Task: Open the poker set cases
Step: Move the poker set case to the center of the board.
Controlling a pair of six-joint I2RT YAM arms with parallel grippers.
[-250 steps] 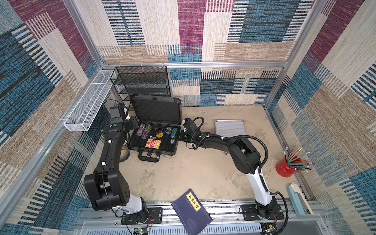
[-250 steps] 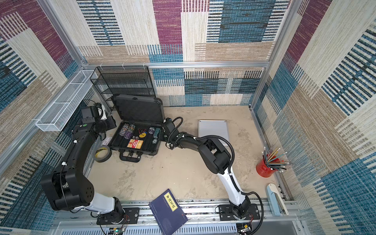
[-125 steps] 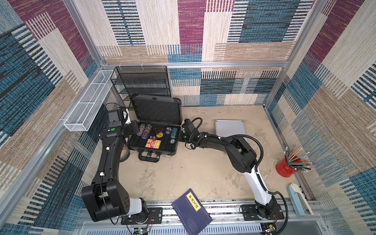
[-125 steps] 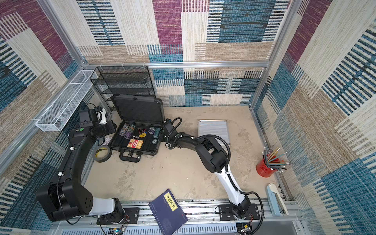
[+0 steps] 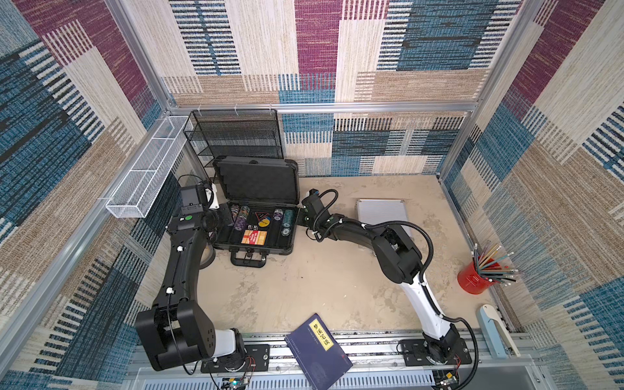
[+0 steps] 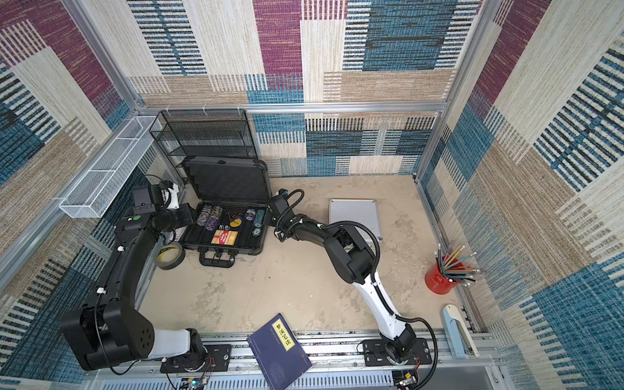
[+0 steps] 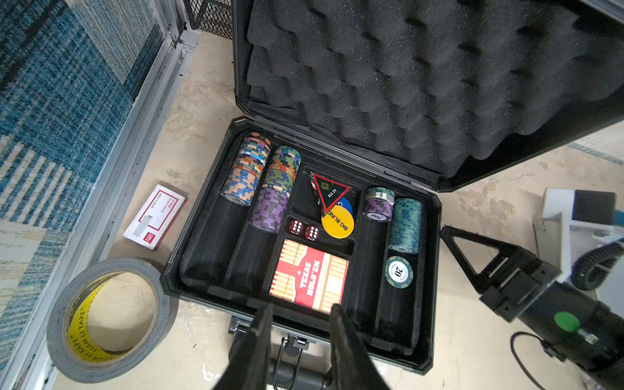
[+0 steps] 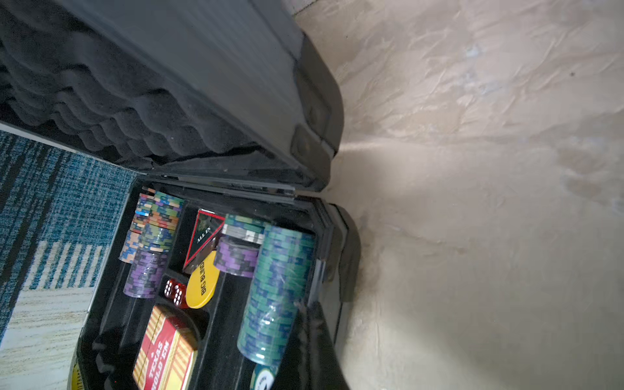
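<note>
Well in front of the dark grey case (image 5: 256, 233), a blue book (image 5: 317, 351) is laid askew, outside the work. The left gripper (image 7: 300, 309) is held raised above the case near its handle side, its fingers (image 7: 258, 334) parted with nothing between them, so no grasp is made. Just beside the case's right wall the right gripper (image 7: 449, 234) is held clenched on nothing; whether the wall is touched cannot be told, though a bracing or nudging role is judged likely. The lid (image 5: 258, 182) is stood upright on its hinge, so it is judged able to rest open unaided, and the chips (image 7: 270, 189) are exposed. To the right of the case, the silver case (image 5: 381, 211) is laid flat and shut, partly crossed by the right arm (image 5: 391, 250); opening it is judged the step not yet done. Behind the dark grey case a wire rack (image 5: 236, 135) is set
</note>
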